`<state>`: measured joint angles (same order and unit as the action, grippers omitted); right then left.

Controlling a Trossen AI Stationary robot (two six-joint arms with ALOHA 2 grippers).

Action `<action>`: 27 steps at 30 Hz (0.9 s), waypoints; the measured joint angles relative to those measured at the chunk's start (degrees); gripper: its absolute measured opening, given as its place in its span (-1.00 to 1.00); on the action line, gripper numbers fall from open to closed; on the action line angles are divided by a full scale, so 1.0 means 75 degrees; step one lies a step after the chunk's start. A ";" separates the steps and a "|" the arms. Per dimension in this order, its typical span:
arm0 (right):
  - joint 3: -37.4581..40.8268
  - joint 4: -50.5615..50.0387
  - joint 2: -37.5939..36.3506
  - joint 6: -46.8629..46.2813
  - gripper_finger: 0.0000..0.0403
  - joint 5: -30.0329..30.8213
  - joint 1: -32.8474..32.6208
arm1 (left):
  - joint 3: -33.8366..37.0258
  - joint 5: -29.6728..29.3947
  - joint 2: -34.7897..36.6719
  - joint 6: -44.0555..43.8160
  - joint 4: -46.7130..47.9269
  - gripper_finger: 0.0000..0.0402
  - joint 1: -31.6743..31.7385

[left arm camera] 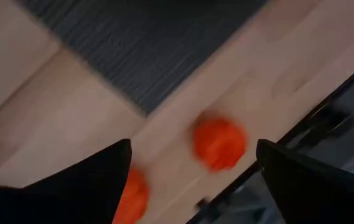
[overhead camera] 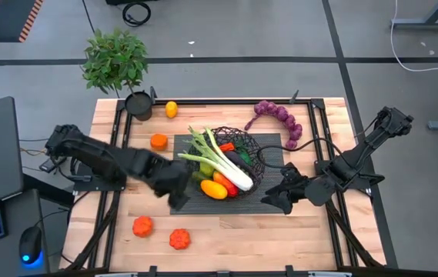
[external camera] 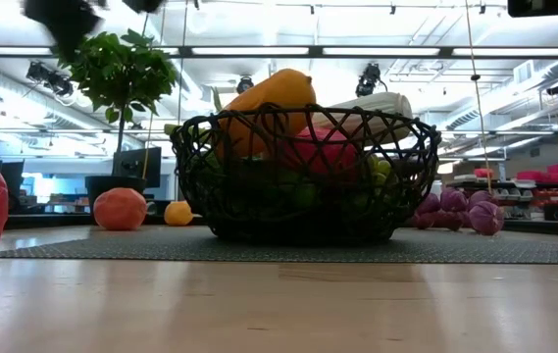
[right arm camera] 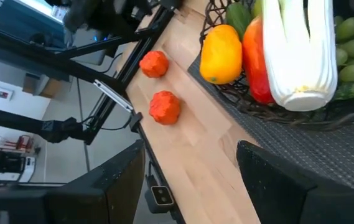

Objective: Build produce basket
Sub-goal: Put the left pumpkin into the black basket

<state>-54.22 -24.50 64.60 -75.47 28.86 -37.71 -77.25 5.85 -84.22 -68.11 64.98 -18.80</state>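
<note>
With the basket (overhead camera: 230, 158) mid-table already holding leek (overhead camera: 220, 159) and yellow pepper (overhead camera: 213, 189), the left gripper (overhead camera: 178, 201), spread and empty, heads toward two tomatoes (overhead camera: 179, 239) by the near edge; the right gripper (overhead camera: 273, 199) waits half-spread.

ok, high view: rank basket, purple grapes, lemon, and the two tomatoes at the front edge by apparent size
1. basket
2. purple grapes
3. two tomatoes, look alike, not ranked apart
4. lemon, smallest
</note>
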 joint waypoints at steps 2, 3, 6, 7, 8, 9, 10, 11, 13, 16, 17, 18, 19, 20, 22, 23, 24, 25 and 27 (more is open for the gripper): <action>0.0000 0.0038 0.0000 0.0075 0.28 0.0000 -0.0003 | 0.0000 0.0000 -0.0110 -0.0030 0.0406 0.76 -0.0390; 0.0000 0.0039 0.0000 0.0111 0.28 0.0002 -0.0003 | 0.0002 0.0000 -0.0160 -0.0037 0.0530 0.76 -0.0549; 0.0000 0.0057 0.0000 0.0172 0.28 0.0002 -0.0005 | 0.0096 0.0001 -0.0149 -0.0225 0.0883 0.76 -0.0985; 0.0000 0.0054 0.0000 0.0231 0.28 0.0000 -0.0020 | 0.0148 0.0022 -0.0146 -0.0317 0.0834 0.76 -0.1087; 0.0000 0.0059 0.0000 0.0263 0.28 0.0000 -0.0040 | 0.0219 0.0045 -0.0154 -0.0413 0.0778 0.76 -0.1202; 0.0000 0.0059 0.0000 0.0272 0.28 0.0000 -0.0055 | 0.0288 0.0123 -0.0159 -0.0432 0.0801 0.76 -0.1322; 0.0000 0.0057 0.0000 0.0283 0.28 0.0000 -0.0072 | 0.0349 0.0232 -0.0153 -0.0435 0.0821 0.76 -0.1454; 0.0000 0.0056 0.0000 0.0286 0.28 0.0000 -0.0083 | 0.0419 0.0353 -0.0139 -0.0435 0.0761 0.76 -0.1572; 0.0000 0.0056 0.0000 0.0286 0.28 0.0000 -0.0111 | 0.0680 0.0635 -0.0142 -0.0440 0.0479 0.76 -0.1821; 0.0000 0.0057 0.0000 0.0286 0.28 0.0000 -0.0177 | 0.1163 0.1016 -0.0148 -0.0529 -0.0240 0.76 -0.2136; 0.0000 0.0056 0.0000 0.0283 0.28 0.0000 -0.0203 | 0.1331 0.1082 -0.0148 -0.0620 -0.0477 0.76 -0.2233; 0.0000 0.0058 0.0000 0.0274 0.28 0.0000 -0.0234 | 0.1503 0.1120 -0.0150 -0.0682 -0.0670 0.76 -0.2340; 0.0000 0.0056 0.0000 0.0269 0.28 0.0000 -0.0267 | 0.1666 0.1164 -0.0150 -0.0791 -0.0819 0.76 -0.2448; 0.0000 0.0059 0.0000 0.0261 0.28 0.0002 -0.0309 | 0.1837 0.1249 -0.0150 -0.0871 -0.0973 0.76 -0.2538; 0.0000 0.0059 0.0000 0.0218 0.28 0.0000 -0.0405 | 0.2180 0.1404 -0.0150 -0.0957 -0.1226 0.76 -0.2694; 0.0000 0.0059 0.0000 0.0213 0.28 0.0000 -0.0448 | 0.2355 0.1503 -0.0150 -0.0979 -0.1284 0.76 -0.2744; 0.0000 0.0059 0.0000 0.0210 0.28 0.0000 -0.0490 | 0.2510 0.1608 -0.0150 -0.1000 -0.1369 0.76 -0.2784; 0.0000 0.0059 0.0000 0.0206 0.28 0.0000 -0.0530 | 0.2652 0.1731 -0.0150 -0.1056 -0.1500 0.76 -0.2801; 0.0000 0.0059 0.0000 0.0131 0.28 0.0000 -0.0596 | 0.2890 0.1962 -0.0150 -0.1210 -0.1689 0.76 -0.2793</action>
<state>-54.22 -24.05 64.60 -74.48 28.86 -42.19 -55.58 20.56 -85.34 -77.19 52.31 -39.75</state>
